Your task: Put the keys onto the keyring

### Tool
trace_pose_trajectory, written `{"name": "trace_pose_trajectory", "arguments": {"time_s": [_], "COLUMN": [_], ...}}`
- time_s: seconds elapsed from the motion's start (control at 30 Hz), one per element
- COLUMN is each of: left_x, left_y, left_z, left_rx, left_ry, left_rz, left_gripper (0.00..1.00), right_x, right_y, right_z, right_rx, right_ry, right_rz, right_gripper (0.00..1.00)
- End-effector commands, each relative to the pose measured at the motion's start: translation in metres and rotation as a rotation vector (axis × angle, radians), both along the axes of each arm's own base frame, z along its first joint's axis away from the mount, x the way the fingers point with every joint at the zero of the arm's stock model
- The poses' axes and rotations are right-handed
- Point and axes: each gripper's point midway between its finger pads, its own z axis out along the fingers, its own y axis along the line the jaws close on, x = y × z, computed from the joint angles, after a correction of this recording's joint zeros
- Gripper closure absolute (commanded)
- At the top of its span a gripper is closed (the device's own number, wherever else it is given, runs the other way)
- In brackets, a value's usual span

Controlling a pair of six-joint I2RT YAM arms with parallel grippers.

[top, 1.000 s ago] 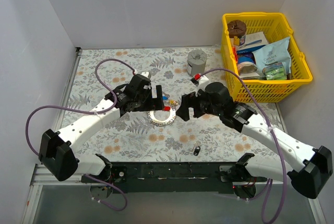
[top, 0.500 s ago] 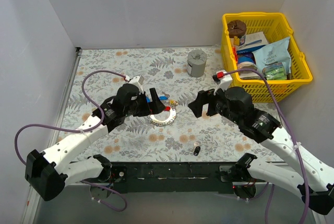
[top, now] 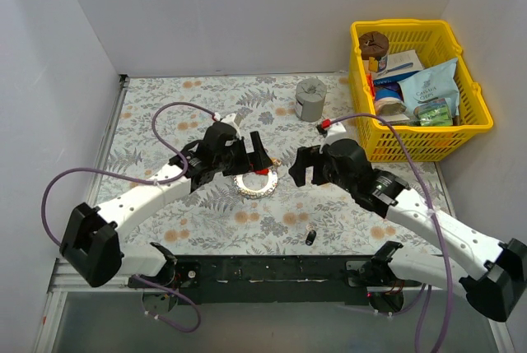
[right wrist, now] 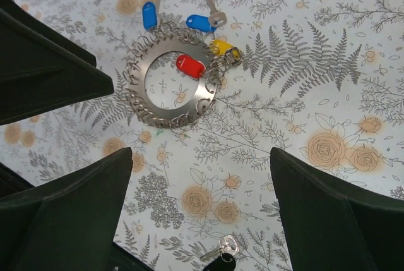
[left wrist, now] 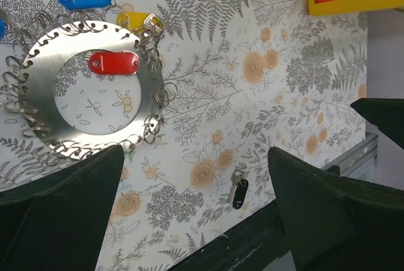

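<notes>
Silver keyring [left wrist: 149, 94] lies flat, red key [left wrist: 114, 62] on it, blue keys [right wrist: 199, 23] and yellow key [right wrist: 224, 48] at its far rim. Left gripper [left wrist: 196, 150], spread and empty, hides the blue ones from above; right gripper [right wrist: 201, 151] is likewise spread, empty.

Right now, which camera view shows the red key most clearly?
The left wrist view: the red key is large and sharp there, lying on the ring at the edge of its hole. The right wrist view shows it whole but smaller. The top view gives only a small red spot on the ring.
</notes>
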Motion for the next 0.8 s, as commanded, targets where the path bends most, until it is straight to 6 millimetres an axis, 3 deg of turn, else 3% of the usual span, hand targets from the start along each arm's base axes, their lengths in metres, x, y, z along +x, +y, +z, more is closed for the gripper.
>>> {"name": "trace_pose_trajectory", "arguments": {"time_s": [0.0, 0.1, 0.27, 0.37, 0.57, 0.77], "left_x": [0.015, 0.019, 0.030, 0.033, 0.039, 0.038], "left_y": [-0.011, -0.015, -0.011, -0.009, 0.005, 0.025], "left_z": [-0.008, -0.020, -0.067, -0.081, -0.079, -0.077], "left_rx": [0.065, 0.100, 0.247, 0.288, 0.334, 0.380], "left_ry": [0.000, 0.021, 0.115, 0.157, 0.129, 0.130], "left_rz": [-0.051, -0.072, -0.065, -0.045, 0.020, 0.076], "left_gripper": [0.02, 0.02, 0.05, 0.05, 0.05, 0.04], "right_x": [0.021, 0.029, 0.040, 0.045, 0.047, 0.051], "right_y": [0.015, 0.020, 0.019, 0.022, 0.045, 0.062], "right_z": [-0.013, -0.031, -0.043, -0.060, -0.091, -0.108], "right_rx": [-0.039, -0.042, 0.039, 0.039, 0.035, 0.061], "right_ry": [-0.005, 0.060, 0.117, 0.174, 0.301, 0.382], "right_rz": [0.020, 0.037, 0.048, 0.066, 0.148, 0.175], "right_gripper": [0.04, 0.23, 0.23, 0.24, 0.33, 0.36]}}
